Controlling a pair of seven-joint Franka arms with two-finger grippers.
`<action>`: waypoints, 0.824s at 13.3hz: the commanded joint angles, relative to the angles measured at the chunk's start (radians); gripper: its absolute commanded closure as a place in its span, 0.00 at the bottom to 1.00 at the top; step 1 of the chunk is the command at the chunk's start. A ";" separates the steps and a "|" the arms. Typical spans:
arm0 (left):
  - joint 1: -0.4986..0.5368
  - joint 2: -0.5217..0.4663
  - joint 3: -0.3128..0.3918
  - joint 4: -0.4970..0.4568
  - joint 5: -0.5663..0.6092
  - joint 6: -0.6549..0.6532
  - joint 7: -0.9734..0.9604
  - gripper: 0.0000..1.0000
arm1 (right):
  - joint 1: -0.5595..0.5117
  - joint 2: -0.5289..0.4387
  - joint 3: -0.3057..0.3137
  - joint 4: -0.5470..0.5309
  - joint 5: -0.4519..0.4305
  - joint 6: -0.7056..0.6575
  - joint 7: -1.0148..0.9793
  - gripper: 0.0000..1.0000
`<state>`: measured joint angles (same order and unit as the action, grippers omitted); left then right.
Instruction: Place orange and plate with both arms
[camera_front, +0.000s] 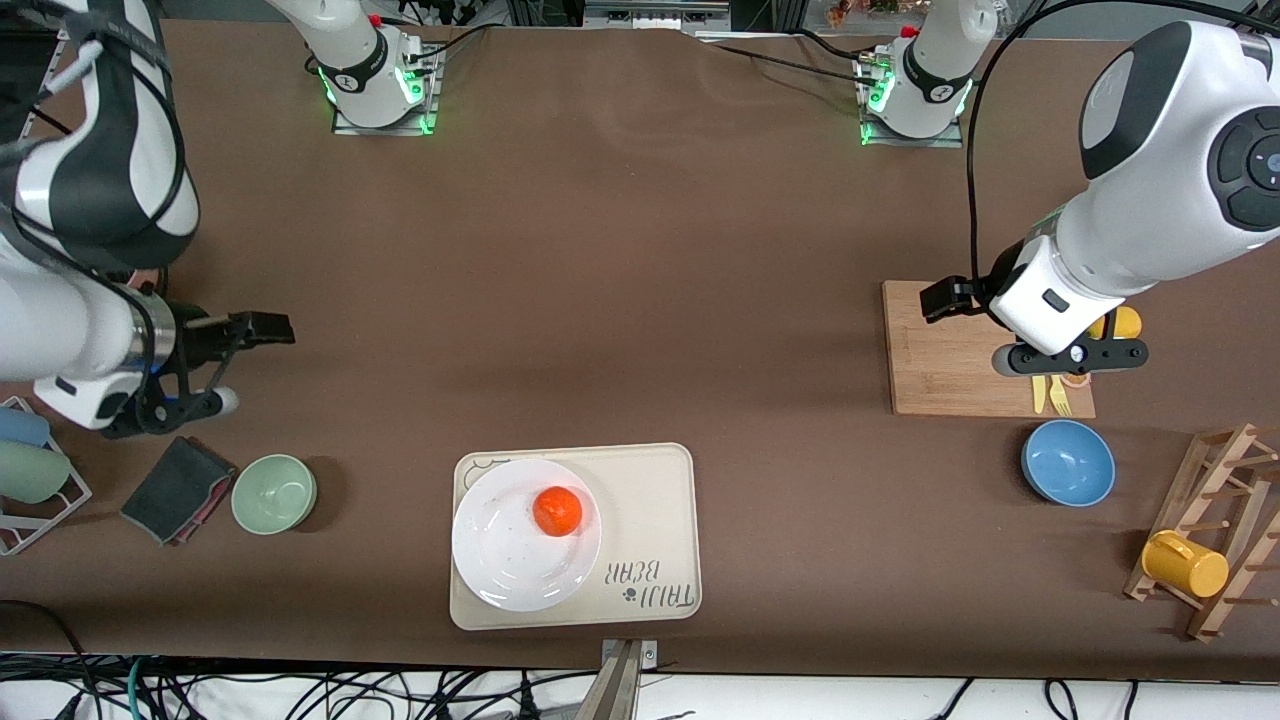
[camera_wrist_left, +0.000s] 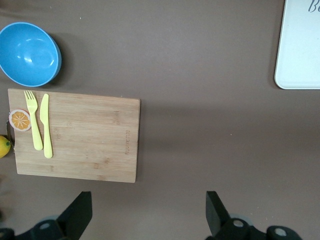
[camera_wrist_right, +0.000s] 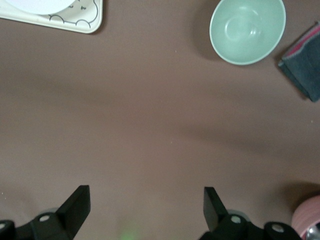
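Orange (camera_front: 557, 511) on plate (camera_front: 510, 560), lower centre.
Left gripper (camera_wrist_left: 145, 220) and right gripper (camera_wrist_right: 145, 215) hover over the worktop (camera_front: 620, 280), jaws spread, empty.

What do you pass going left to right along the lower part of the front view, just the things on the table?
Dark cloth → green bowl → white plate → orange → blue bowl → yellow mug.

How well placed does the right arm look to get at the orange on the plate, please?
Probably well placed. The orange sits exposed on the plate, nothing over it. The right end effector hangs open over bare table above the green bowl, which lies off the direct path.
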<state>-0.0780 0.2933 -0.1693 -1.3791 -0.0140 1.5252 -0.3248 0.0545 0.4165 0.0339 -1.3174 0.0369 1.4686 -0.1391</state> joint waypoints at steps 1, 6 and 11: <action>0.006 -0.010 -0.004 -0.005 0.023 -0.004 0.026 0.00 | 0.005 -0.137 -0.002 -0.155 -0.017 0.024 0.021 0.00; 0.006 -0.010 -0.004 -0.005 0.022 -0.002 0.024 0.00 | 0.021 -0.336 -0.065 -0.282 -0.012 0.036 0.065 0.00; 0.006 -0.010 -0.004 -0.005 0.022 -0.004 0.026 0.00 | 0.025 -0.354 -0.091 -0.289 -0.095 0.064 0.065 0.00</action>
<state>-0.0779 0.2933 -0.1693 -1.3792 -0.0140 1.5252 -0.3248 0.0571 0.0826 -0.0403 -1.5716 -0.0205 1.5006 -0.0883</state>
